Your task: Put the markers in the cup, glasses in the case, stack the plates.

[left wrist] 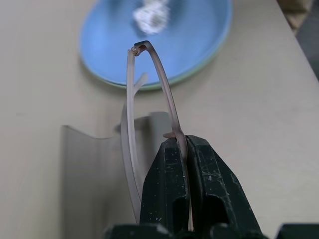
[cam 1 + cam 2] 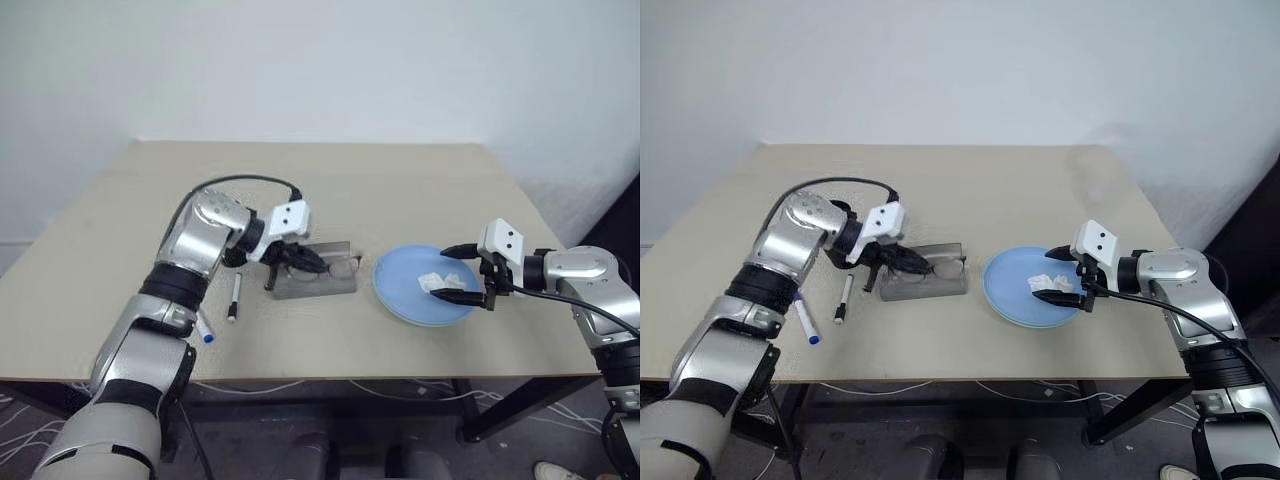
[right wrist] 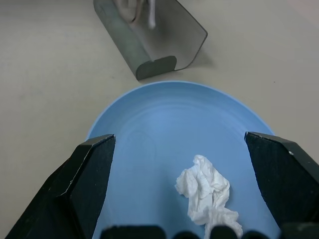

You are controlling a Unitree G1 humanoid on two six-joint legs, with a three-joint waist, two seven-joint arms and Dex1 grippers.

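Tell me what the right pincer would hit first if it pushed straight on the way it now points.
Most likely the crumpled tissue on the blue plate: the open right pincer hangs over that plate, pointing along it. Beyond stands the grey case. Depth is uncertain.

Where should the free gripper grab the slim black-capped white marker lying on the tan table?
Judging from its pose, grip the slim black-capped white marker mid-barrel, coming straight down from above. It lies flat on the tan table, running roughly front to back, so the fingers should close across it from the sides. The blue-capped marker and grey hinged case sit apart from it, leaving finger room.
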